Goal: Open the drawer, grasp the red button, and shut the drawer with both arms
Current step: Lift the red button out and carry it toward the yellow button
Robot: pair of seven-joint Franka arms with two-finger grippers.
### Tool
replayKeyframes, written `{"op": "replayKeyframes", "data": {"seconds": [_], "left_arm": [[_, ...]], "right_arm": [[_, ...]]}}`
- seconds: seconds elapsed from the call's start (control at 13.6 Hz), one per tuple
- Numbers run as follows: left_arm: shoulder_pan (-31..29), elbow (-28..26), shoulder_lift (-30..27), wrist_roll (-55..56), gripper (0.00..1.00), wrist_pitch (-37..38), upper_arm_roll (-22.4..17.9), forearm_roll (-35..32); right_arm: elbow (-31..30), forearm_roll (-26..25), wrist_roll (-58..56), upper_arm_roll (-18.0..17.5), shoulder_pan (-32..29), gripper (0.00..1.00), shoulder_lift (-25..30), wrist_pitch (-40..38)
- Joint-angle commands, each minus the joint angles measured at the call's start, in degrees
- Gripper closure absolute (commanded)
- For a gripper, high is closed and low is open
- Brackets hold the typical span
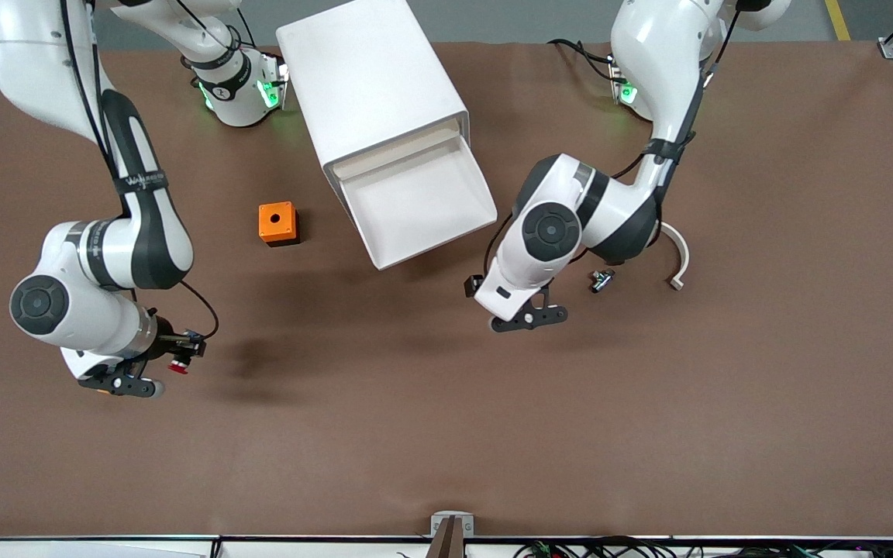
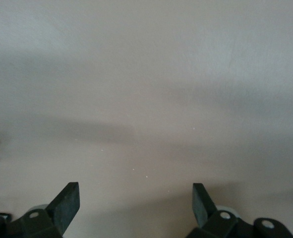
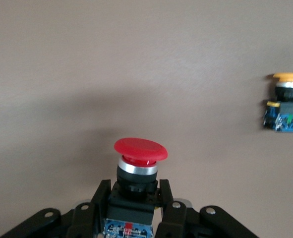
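Right gripper (image 1: 170, 358) low over the table at the right arm's end, fingers (image 3: 166, 198) clamped on the button (image 3: 139, 161). Left gripper (image 2: 135, 203) over bare table, fingers (image 2: 67, 201) spread wide apart.

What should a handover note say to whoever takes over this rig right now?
Right pincer: shut on the red-capped push button with dark body, held in the air over bare brown table toward the right arm's end.
Left pincer: open, holding nothing, over the table beside the open drawer's front.
Shallow white tray drawer: pulled out of the white boxy cabinet; its tray shows nothing inside.
Done: drawer opened, button grabbed.
Left: close the drawer.
Not for this job: the orange cube with a hole and the yellow-capped button, both on the table.
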State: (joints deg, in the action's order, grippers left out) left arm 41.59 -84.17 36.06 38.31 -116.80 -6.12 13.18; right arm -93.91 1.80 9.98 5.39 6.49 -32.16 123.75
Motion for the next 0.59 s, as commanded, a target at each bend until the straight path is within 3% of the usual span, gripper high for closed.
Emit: {"op": "replayKeyframes", "data": {"seconds": [0.0, 0.51], "left_arm": [[1.91, -2.83, -1.17, 0.36, 0.0, -1.41, 0.31, -0.27], [2.44, -3.99, -0.99, 15.11, 0.0, -1.24, 8.65, -0.26]], "right_arm": [[0.74, -1.01, -2.07, -1.26, -2.35, 1.0, -2.38, 2.81], [2.15, -1.27, -6.73, -1.26, -5.78, 1.0, -7.39, 8.35]]}}
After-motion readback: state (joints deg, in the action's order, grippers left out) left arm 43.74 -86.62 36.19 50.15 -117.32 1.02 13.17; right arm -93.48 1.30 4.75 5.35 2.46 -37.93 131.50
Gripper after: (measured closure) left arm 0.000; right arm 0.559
